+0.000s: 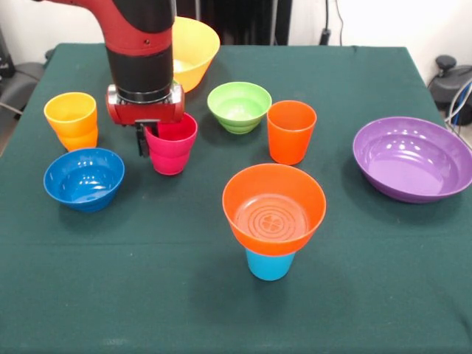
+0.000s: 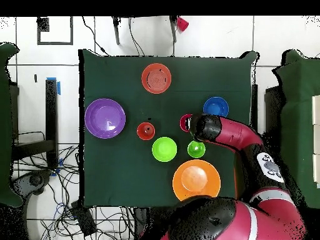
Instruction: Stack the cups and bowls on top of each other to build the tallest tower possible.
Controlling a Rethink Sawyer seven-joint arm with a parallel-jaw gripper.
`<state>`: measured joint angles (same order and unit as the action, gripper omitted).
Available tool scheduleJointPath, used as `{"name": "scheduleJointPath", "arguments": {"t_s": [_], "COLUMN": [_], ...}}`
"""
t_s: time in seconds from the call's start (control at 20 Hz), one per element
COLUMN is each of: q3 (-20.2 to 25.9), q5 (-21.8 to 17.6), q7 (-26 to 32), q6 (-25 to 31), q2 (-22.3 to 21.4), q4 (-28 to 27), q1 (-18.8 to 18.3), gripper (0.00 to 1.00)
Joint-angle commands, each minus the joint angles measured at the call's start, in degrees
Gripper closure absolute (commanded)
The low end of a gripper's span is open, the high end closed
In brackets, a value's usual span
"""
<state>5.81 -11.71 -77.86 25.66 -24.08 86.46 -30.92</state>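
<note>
My gripper (image 1: 145,141) is down at the left rim of the magenta cup (image 1: 171,144), which stands upright on the table; both also show in the overhead view, the gripper (image 2: 191,124) next to the cup (image 2: 185,122). An orange bowl (image 1: 273,208) sits on an upright light blue cup (image 1: 269,264), forming a low tower at the front. Standing singly are a yellow-orange cup (image 1: 71,119), an orange cup (image 1: 290,131), a blue bowl (image 1: 83,178), a light green bowl (image 1: 239,106), a purple bowl (image 1: 413,158) and a yellow bowl (image 1: 195,50). A green cup (image 2: 196,149) shows only from overhead.
The green cloth table (image 1: 147,295) carries everything. My arm (image 1: 140,51) comes down over the back left and hides the green cup in the front view and the yellow-orange cup from overhead. Cables lie on the floor (image 2: 44,181) beside the table.
</note>
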Motion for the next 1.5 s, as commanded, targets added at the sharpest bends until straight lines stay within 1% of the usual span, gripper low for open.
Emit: {"name": "scheduleJointPath", "arguments": {"t_s": [0.05,0.2,0.25,0.45,0.65,0.75,0.95,1.1,1.3,1.4,1.5], "q3": [2.14,2.98,3.09,3.69,3.84,3.35,3.48,3.56,2.65,2.54,2.99], "q5": [-1.93,-0.75,-0.05,1.38,2.26,1.67,1.93,2.06,1.64,1.98,2.79], "q7": [-0.95,-0.96,-1.14,-1.83,-2.85,-2.86,-3.35,-3.71,-5.3,-6.26,-6.75], "q6": [8.43,11.54,13.87,19.12,23.51,24.95,28.4,29.98,32.24,33.73,33.93], "q2": [-4.35,-6.61,-8.0,-11.35,-12.61,-13.4,-14.36,-14.4,-13.9,-13.29,-12.52], "q4": [-0.6,-0.66,-1.05,-2.13,-4.19,-5.16,-7.02,-8.41,-11.35,-13.15,-14.26], "q1": [3.26,3.61,4.04,5.18,6.11,7.04,8.0,8.49,9.94,10.53,10.63], "gripper": [1.0,1.0,1.0,1.0,1.0,1.0,1.0,1.0,1.0,1.0,1.0]}}
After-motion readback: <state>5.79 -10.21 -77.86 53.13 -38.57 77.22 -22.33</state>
